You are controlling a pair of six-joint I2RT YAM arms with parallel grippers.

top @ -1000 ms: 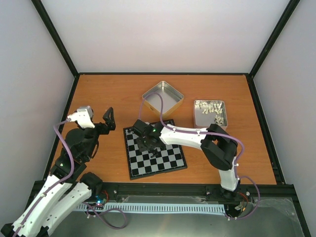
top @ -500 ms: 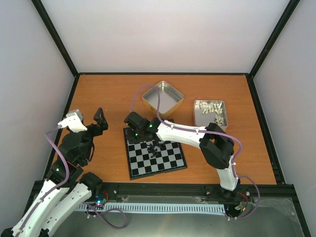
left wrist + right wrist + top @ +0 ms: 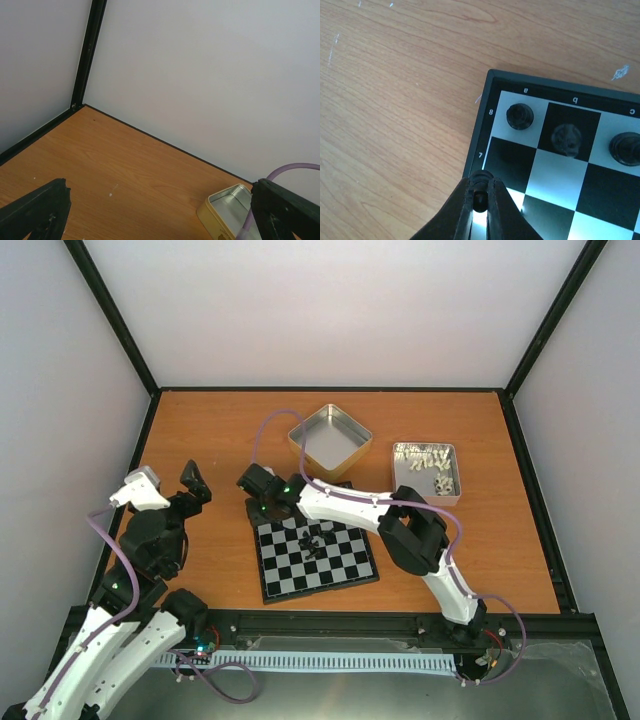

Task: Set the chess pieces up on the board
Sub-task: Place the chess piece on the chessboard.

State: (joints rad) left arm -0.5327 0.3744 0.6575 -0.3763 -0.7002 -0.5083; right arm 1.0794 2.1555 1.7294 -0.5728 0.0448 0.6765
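The board [image 3: 300, 580] lies in front of the arms, with a knot of black chess pieces [image 3: 315, 543] near its middle. My right gripper [image 3: 257, 506] hangs over the board's far left corner, shut on a small black chess piece [image 3: 481, 179]. In the right wrist view that piece sits between the fingertips of the right gripper [image 3: 481, 194], above the board's rim [image 3: 479, 135] by the row marked 7. Three black pieces [image 3: 519, 116] [image 3: 566, 139] [image 3: 625, 148] stand along the row marked 8. My left gripper [image 3: 186, 490] is open and empty, left of the board.
An empty square metal tin [image 3: 330, 438] stands behind the board, also seen in the left wrist view [image 3: 230, 210]. A second tin [image 3: 425, 470] at the back right holds pale pieces. A black frame borders the wooden table [image 3: 200, 430].
My right gripper has travelled from the middle of the board to its far left corner, carrying the black piece. The left arm has drawn back to the left.
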